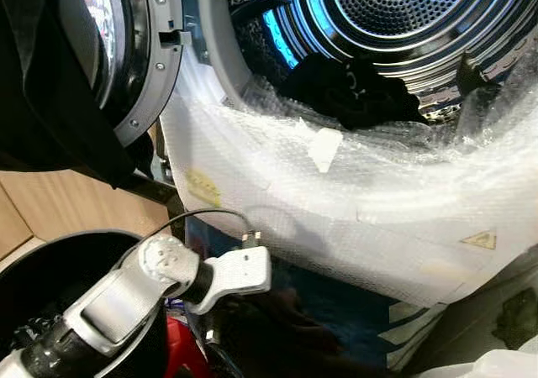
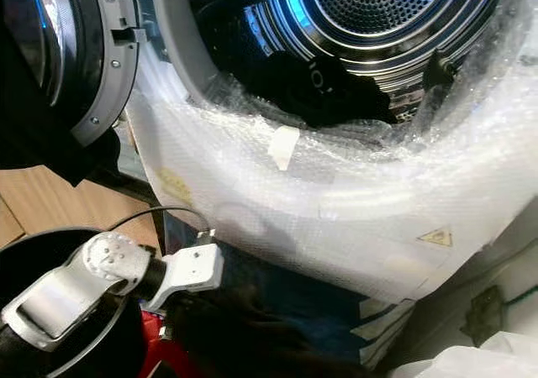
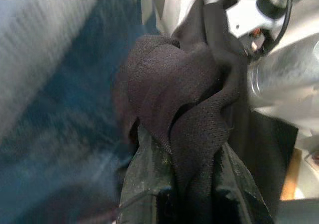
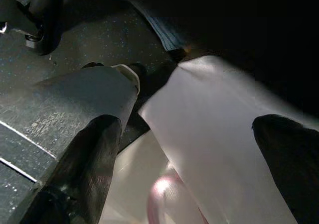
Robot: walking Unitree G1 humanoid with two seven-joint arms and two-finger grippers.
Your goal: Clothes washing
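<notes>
Left eye view: open door (image 1: pixel 126 50) at 10 o'clock; left gripper (image 3: pixel 194 194), below the drum (image 1: pixel 395 17), pinches a dark garment (image 3: pixel 174 109). More dark clothes (image 1: pixel 353 88) lie inside. Right gripper (image 4: pixel 199 149) spread, idle. Risk: trailing cloth may snag on the plastic wrap (image 1: pixel 336 193).

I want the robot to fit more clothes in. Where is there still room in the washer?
The drum is bare above and behind the dark clothes, up to its perforated back wall. The front lip is crowded, where that pile meets the bubble wrap. The left gripper holds dark cloth below the door opening.
</notes>
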